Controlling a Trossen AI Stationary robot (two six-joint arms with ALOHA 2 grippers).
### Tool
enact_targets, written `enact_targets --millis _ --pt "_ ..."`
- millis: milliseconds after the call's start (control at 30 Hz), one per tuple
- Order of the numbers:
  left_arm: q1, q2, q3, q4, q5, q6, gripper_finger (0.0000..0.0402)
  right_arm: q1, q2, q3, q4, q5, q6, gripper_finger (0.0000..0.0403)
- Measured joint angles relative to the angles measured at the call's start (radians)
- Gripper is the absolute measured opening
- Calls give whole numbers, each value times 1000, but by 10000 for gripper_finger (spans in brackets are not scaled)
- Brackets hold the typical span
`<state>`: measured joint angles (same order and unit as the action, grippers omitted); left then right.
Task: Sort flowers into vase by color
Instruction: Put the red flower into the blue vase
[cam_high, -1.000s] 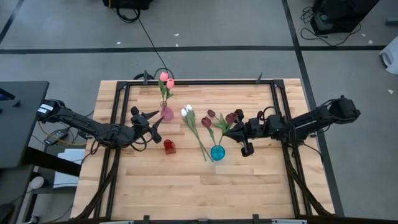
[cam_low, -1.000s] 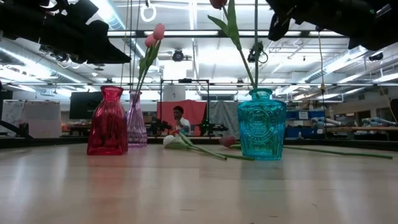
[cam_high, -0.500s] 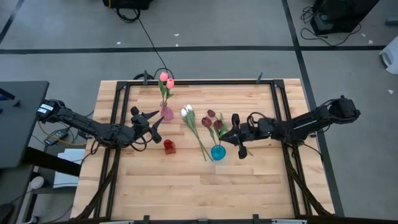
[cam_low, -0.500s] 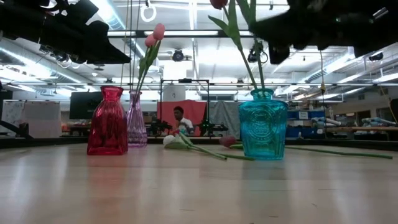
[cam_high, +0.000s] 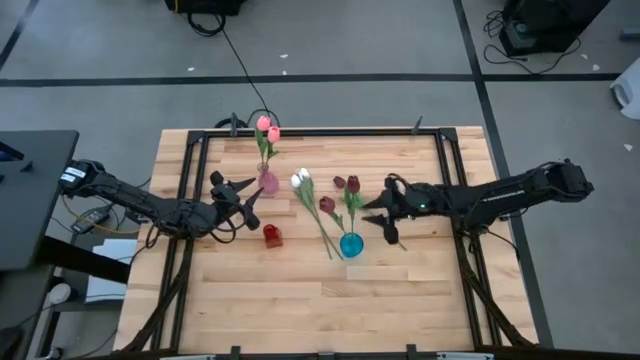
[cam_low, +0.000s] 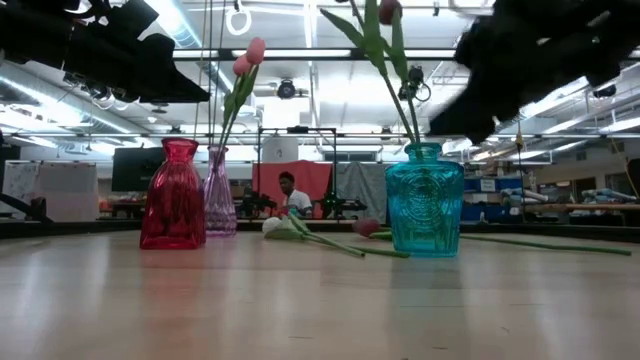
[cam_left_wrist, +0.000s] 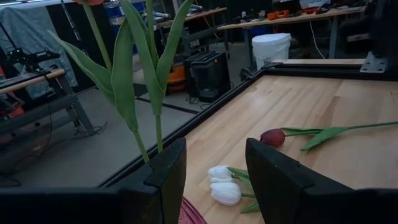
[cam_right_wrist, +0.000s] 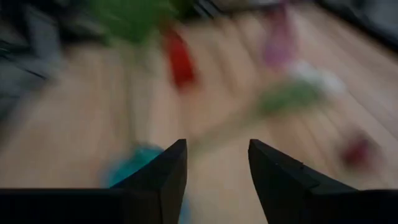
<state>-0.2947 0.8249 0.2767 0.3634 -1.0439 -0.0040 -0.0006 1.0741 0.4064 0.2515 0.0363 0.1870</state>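
Two pink tulips (cam_high: 267, 129) stand in the purple vase (cam_high: 267, 182). Two maroon tulips (cam_high: 352, 186) stand in the teal vase (cam_high: 350, 244), which also shows in the low view (cam_low: 423, 200). A third maroon tulip (cam_high: 339, 183) and two white tulips (cam_high: 301, 180) lie flat on the table. The red vase (cam_high: 271, 235) holds nothing. My right gripper (cam_high: 385, 216) is open and empty, just right of the teal vase; its wrist view (cam_right_wrist: 217, 162) is blurred. My left gripper (cam_high: 243, 204) is open and empty, left of the purple vase.
The white tulips' long stems (cam_high: 322, 232) run along the table to the left of the teal vase. A black frame (cam_high: 196, 150) borders the wooden table (cam_high: 300, 300), with bare wood along the near side. A person (cam_low: 290, 192) shows far behind the table.
My right gripper has carried a maroon tulip toward the table's left to the teal vase. The tulip's stem now stands in that vase beside the first maroon tulip, apart from the gripper. The gripper has since moved lower and tipped down.
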Motion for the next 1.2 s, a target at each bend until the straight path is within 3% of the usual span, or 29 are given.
enact_targets --millis 100,233,367,600,833,967,1100,1200 --pt "0 0 0 0 0 0 170 -12 24 54 -250 112 21 183" --pt "0 0 0 0 0 0 170 -37 106 98 -375 152 90 173" --pt "0 0 0 0 0 0 170 -70 201 121 -389 95 110 163" --pt "0 0 0 5 0 -3 170 -81 346 153 -399 102 101 159" --pt "0 0 0 4 0 -4 170 -81 435 186 -424 194 99 153" --pt "0 0 0 3 0 -4 170 -90 466 195 -411 181 100 112" --pt "0 0 0 -1 0 -5 170 -97 473 196 -400 171 127 30" --pt "0 0 0 -1 0 -5 170 -105 446 192 -409 189 154 15"
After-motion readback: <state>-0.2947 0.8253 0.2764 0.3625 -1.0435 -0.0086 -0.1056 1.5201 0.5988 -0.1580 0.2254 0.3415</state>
